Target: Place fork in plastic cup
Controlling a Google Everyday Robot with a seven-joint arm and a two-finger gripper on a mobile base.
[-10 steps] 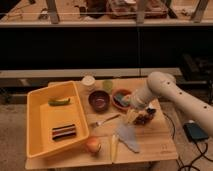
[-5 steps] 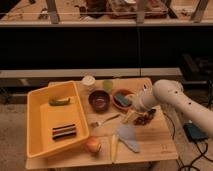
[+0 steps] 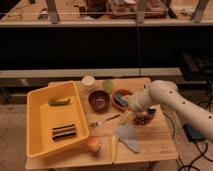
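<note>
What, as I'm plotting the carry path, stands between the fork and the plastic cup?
The dark red bowl sits between the fork and the plastic cup; probably lift over it. The gripper is beside the fork's handle end, with nothing visible between them.

Single raised view, looking down across the table [image 3: 156, 141], fairly distant (tool [image 3: 128, 111] right of centre)

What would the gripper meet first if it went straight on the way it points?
Probably the fork. The open gripper hangs well above the table, angled down and left toward the fork's handle end. Depth is unclear, so it could touch bare tabletop first.
</note>
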